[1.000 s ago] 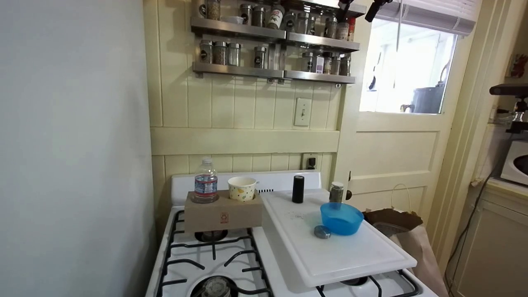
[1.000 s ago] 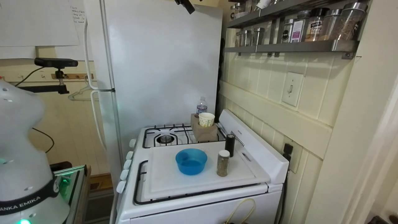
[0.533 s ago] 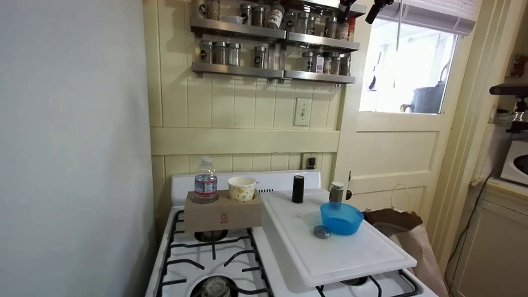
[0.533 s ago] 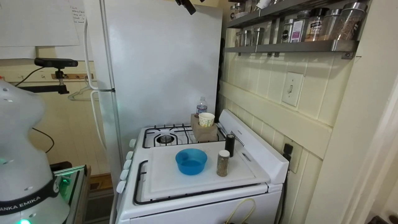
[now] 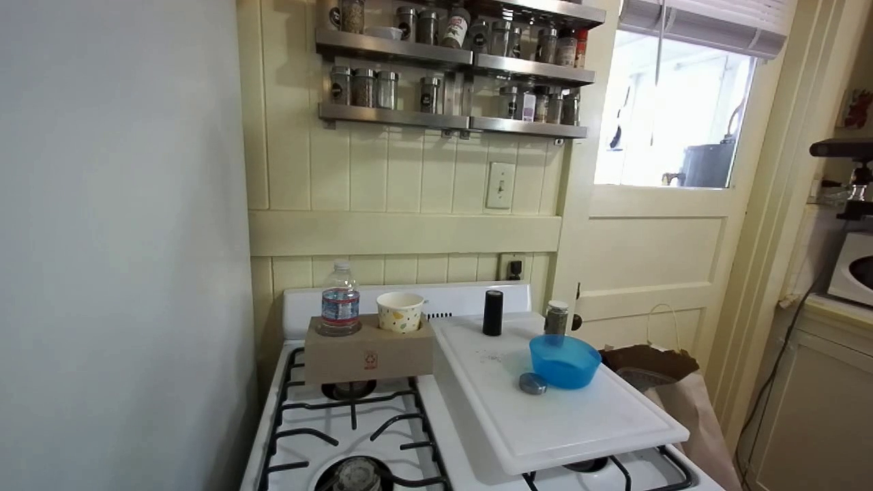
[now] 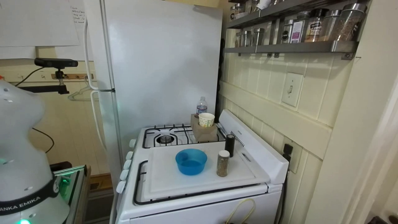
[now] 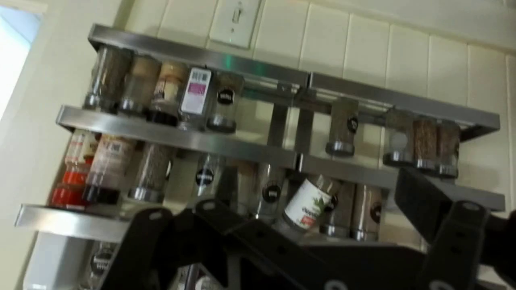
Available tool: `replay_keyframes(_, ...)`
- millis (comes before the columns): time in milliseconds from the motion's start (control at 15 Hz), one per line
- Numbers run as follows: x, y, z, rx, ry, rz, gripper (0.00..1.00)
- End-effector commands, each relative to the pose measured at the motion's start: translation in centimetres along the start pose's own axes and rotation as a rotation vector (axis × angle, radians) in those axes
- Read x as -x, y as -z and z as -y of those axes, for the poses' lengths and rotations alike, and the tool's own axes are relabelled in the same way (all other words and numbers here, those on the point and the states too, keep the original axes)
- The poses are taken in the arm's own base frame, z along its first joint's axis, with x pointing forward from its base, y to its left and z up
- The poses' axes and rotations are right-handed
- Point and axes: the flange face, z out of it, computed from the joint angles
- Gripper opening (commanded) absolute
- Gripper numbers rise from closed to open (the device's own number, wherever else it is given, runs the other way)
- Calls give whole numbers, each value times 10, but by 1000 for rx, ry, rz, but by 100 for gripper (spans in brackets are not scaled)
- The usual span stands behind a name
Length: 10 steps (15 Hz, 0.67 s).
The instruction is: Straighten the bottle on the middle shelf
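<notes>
White-labelled, the bottle sits tilted on the middle shelf, and in my wrist view it shows between the fingers, which stand wide apart with nothing held. How far past their tips it is, I can't tell. Its long axis slants across that gap, cap end to the lower left in the upside-down view; I'd judge the fingers should turn to match before closing.
</notes>
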Motion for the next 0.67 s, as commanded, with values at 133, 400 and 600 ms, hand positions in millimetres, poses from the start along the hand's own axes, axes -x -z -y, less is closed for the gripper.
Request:
replay_keyframes(133, -34, 6, 19, 9, 38, -150, 100)
replay_keyframes(400, -40, -1, 18, 4, 16, -117, 100)
replay_keyframes(600, -44, -5, 18, -92, -63, -105, 100)
